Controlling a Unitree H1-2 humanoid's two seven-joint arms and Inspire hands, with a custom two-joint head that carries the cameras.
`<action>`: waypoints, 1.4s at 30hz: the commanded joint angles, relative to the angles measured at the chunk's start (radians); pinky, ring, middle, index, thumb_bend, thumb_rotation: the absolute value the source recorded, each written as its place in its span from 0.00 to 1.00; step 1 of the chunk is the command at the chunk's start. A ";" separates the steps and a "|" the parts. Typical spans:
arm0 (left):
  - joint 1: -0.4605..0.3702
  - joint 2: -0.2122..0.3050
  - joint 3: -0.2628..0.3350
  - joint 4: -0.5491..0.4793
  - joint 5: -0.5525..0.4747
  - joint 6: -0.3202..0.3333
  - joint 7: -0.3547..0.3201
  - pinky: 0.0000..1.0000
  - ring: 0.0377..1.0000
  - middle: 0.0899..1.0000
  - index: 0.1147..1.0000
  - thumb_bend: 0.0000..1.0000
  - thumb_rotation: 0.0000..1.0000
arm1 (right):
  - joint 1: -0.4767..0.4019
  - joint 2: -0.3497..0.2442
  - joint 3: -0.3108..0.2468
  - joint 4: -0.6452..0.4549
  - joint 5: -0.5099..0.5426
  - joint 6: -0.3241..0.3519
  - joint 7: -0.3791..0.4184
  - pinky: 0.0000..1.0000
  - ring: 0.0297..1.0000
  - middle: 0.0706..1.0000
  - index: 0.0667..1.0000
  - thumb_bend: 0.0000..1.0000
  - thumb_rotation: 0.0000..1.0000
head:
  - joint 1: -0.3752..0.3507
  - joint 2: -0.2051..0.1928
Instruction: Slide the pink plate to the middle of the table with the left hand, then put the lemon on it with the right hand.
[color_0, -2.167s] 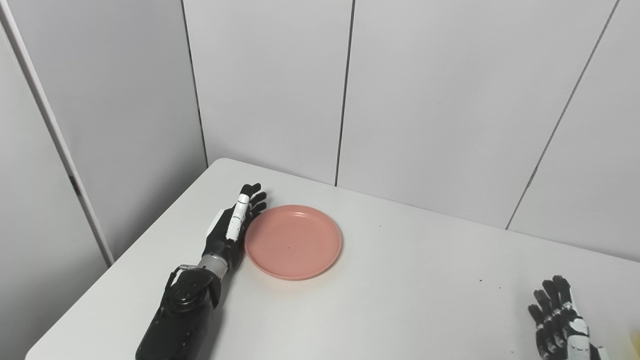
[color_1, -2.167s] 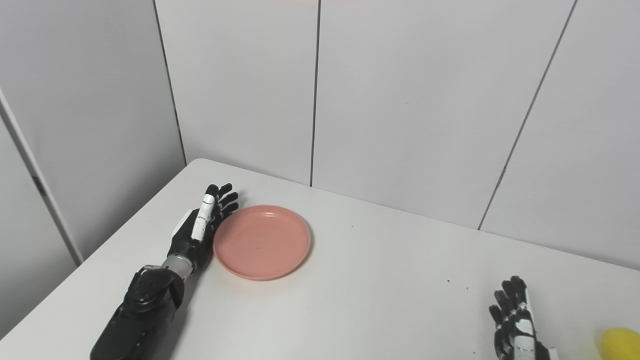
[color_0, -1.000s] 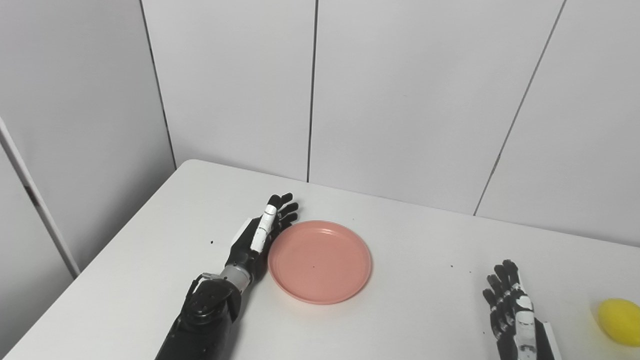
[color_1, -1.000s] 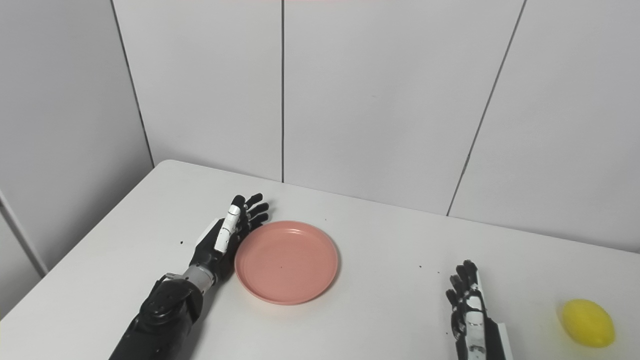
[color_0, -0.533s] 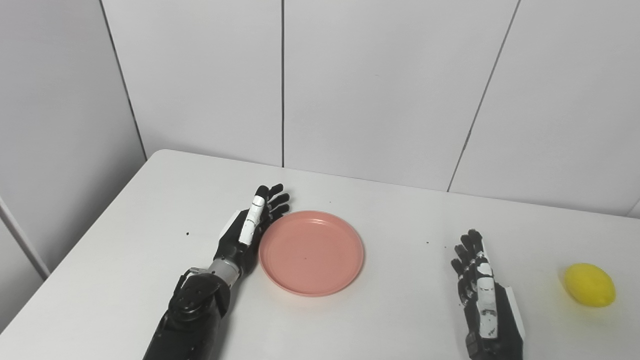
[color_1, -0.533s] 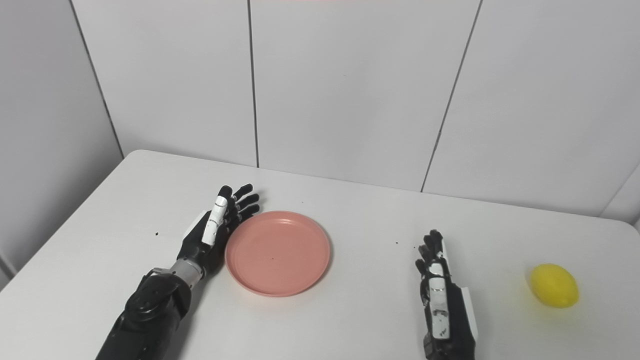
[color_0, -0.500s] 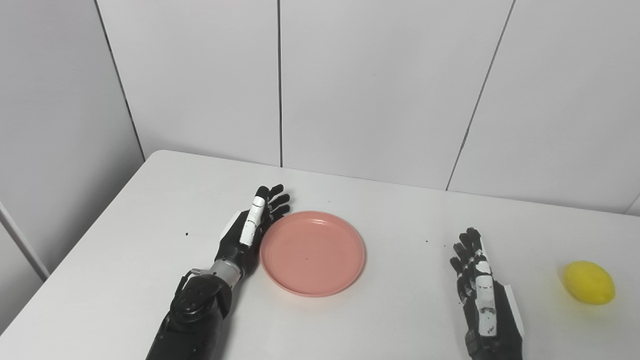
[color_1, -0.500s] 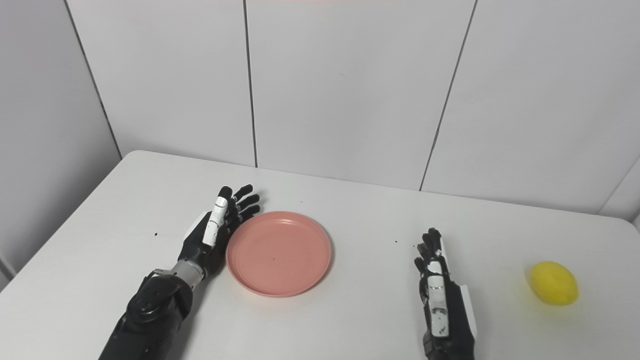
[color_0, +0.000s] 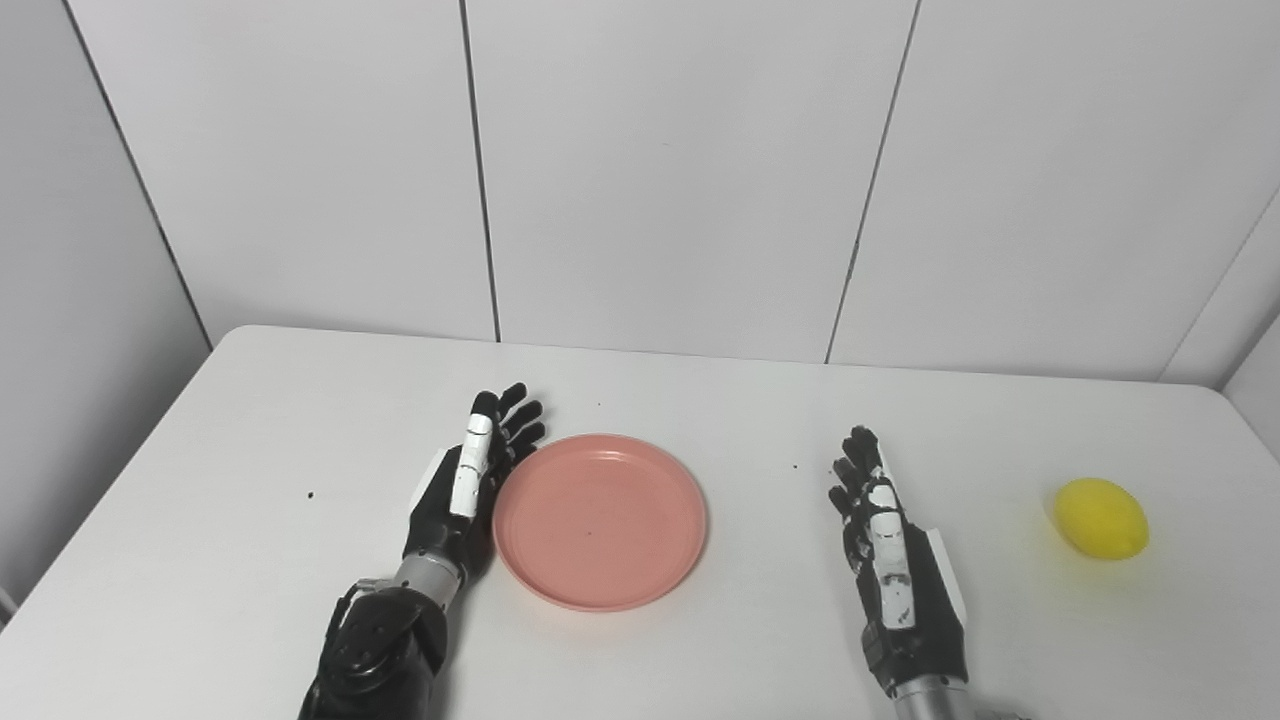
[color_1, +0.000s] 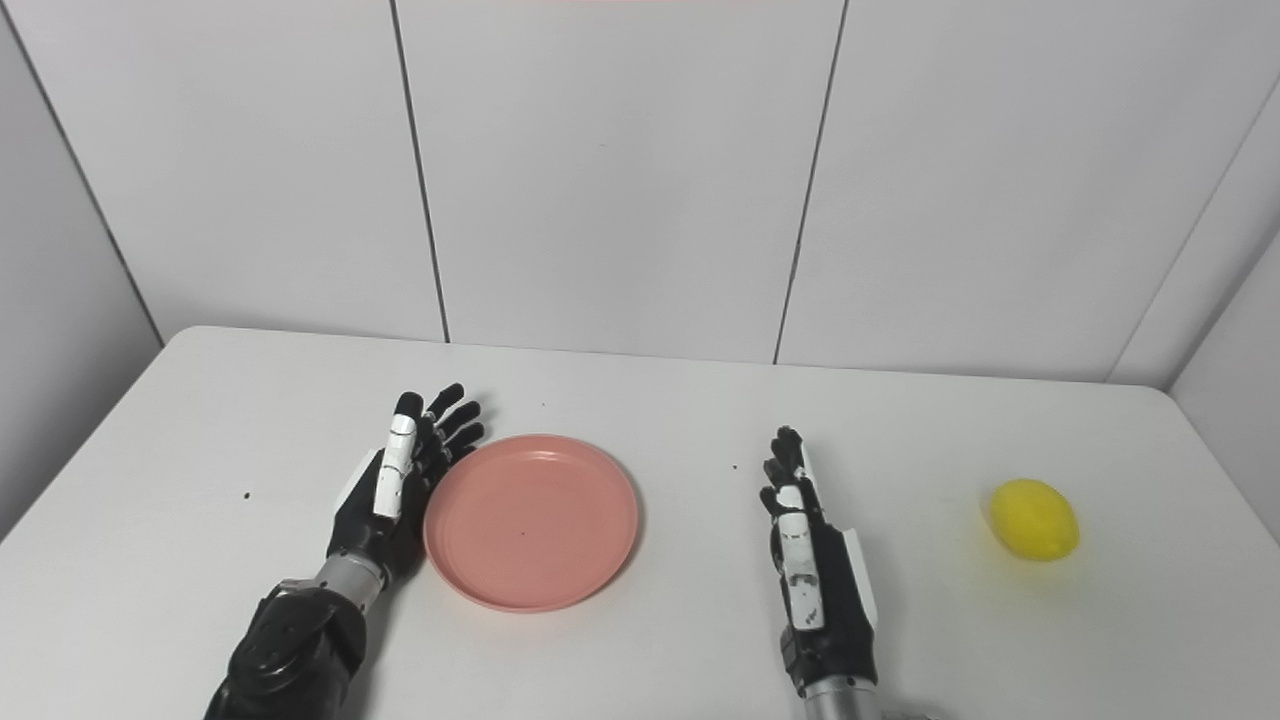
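The pink plate (color_0: 600, 520) lies flat on the white table (color_0: 250, 440), a little left of the table's middle. My left hand (color_0: 468, 490) stands on edge against the plate's left rim, open, fingers stretched away from me. My right hand (color_0: 890, 560) rests open on the table to the right of the plate, apart from it, holding nothing. The yellow lemon (color_0: 1100, 517) lies on the table further right, well clear of the right hand. In the right eye view the lemon (color_1: 1033, 519) and the plate (color_1: 530, 520) show the same layout.
Grey wall panels (color_0: 670, 170) close off the table's back edge and both sides. A few small dark specks dot the tabletop. Bare table surface lies between the plate and the right hand.
The camera has swung to the right, bringing the lemon and right hand fully into view. The left hand has pushed the plate rightward over the table; the right hand has moved a little to the left, toward the plate.
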 joint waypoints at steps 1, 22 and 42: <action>-0.001 -0.027 -0.021 -0.006 0.013 -0.012 -0.002 0.95 0.93 0.92 0.92 0.69 1.00 | -0.038 0.016 -0.004 -0.021 -0.003 -0.023 -0.011 1.00 1.00 0.99 0.95 0.77 1.00 | -0.012 0.003; 0.060 -0.113 -0.065 -0.036 0.070 -0.065 0.032 0.91 0.92 0.91 0.90 0.64 1.00 | -0.043 0.018 -0.002 -0.015 -0.008 -0.009 -0.027 1.00 1.00 0.98 0.94 0.76 0.99 | -0.015 0.004; 0.083 -0.113 -0.133 -0.051 0.077 -0.118 -0.001 1.00 0.98 0.98 0.98 0.65 1.00 | -0.037 0.022 0.002 -0.031 -0.005 -0.002 -0.028 1.00 1.00 0.98 0.94 0.76 0.99 | -0.020 0.020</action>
